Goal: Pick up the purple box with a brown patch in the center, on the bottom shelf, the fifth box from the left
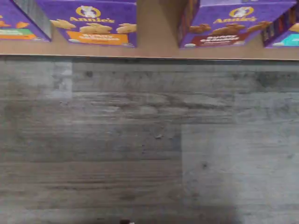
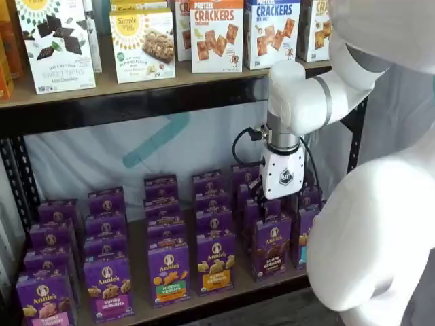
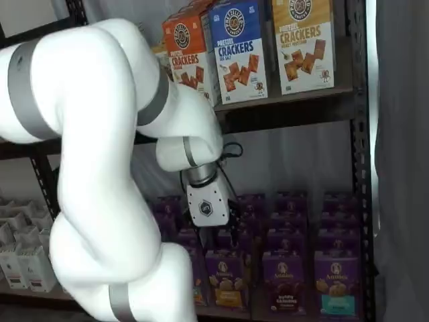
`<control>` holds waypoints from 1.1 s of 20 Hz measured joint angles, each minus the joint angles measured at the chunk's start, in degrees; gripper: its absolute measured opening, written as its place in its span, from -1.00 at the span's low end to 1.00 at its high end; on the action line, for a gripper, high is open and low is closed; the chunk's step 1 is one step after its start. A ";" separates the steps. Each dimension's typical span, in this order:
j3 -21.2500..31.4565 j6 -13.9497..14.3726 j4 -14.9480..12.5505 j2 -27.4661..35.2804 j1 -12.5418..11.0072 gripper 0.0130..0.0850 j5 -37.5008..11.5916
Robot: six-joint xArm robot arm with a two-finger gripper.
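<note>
While fingers (image 3: 236, 231) hover open, purple box (image 2: 272, 246) stands upright.

Grey wood-look floor (image 1: 140, 149); pale backdrop (image 2: 170, 142), perhaps plastic.

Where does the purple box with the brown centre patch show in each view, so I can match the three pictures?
Wrist view: the purple box, front row, beside the orange-patch carton.
Shelf view: front row, below the gripper.
Shelf view: front row, right of the gripper.
Shared landmark: that orange-patch carton.
</note>
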 joint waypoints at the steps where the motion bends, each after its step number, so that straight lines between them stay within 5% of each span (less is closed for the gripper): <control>1: -0.06 -0.87 0.94 0.51 -0.16 1.00 -0.49; 7: -0.71 -3.89 3.55 3.75 -1.25 1.00 -3.06; 22: -4.45 -6.00 3.44 13.32 -3.42 1.00 -6.71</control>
